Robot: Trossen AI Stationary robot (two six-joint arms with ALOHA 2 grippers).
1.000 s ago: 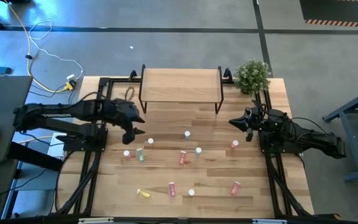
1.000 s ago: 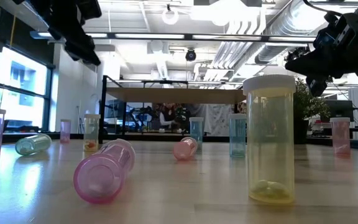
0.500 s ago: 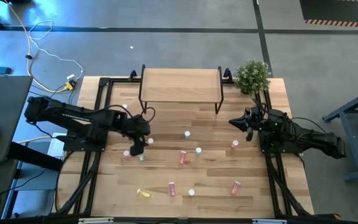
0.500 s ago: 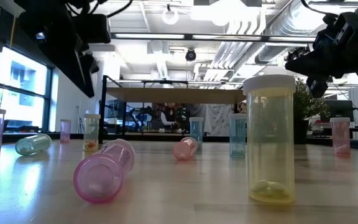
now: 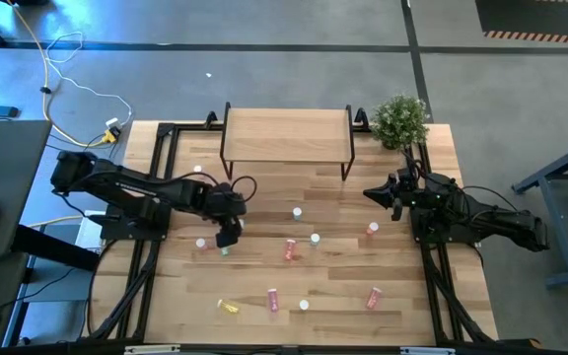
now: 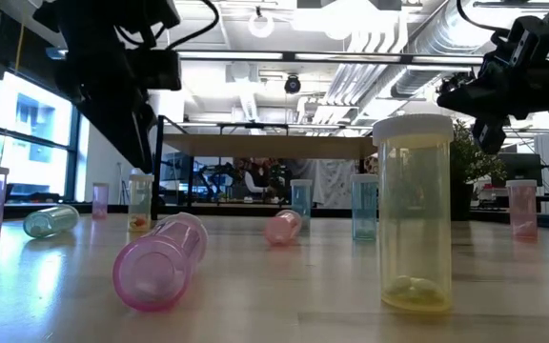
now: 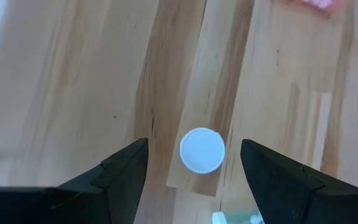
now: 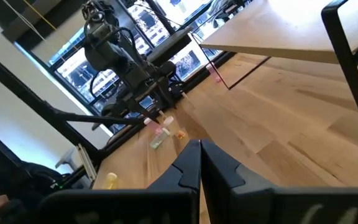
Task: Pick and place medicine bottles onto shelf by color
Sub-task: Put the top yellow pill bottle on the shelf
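— While the left gripper (image 5: 228,235) hangs over the tabletop (image 5: 343,296) with its jaws spread wide, what sits under it?

— From the left wrist, a round white cap (image 7: 202,150) shows between the two dark fingers (image 7: 120,177), seen end-on, so the bottle's body and colour are hidden. Nothing is gripped. From above, the gripper partly covers that bottle; its white cap and a pale green bottle (image 5: 224,250) peek out just beside it.

— And the right gripper (image 5: 371,193)?

— Clenched on nothing, held in the air near the table's right edge, in front of the potted plant (image 5: 400,119).

— Where are the other bottles?

— Scattered on the planks, well apart from the shelf (image 5: 286,135), which carries none. In the low view the nearest yellow bottle (image 6: 414,214) stands upright and a pink bottle (image 6: 159,262) lies on its side.

— Any labels?

— None can be read; the bottles are too small from above.
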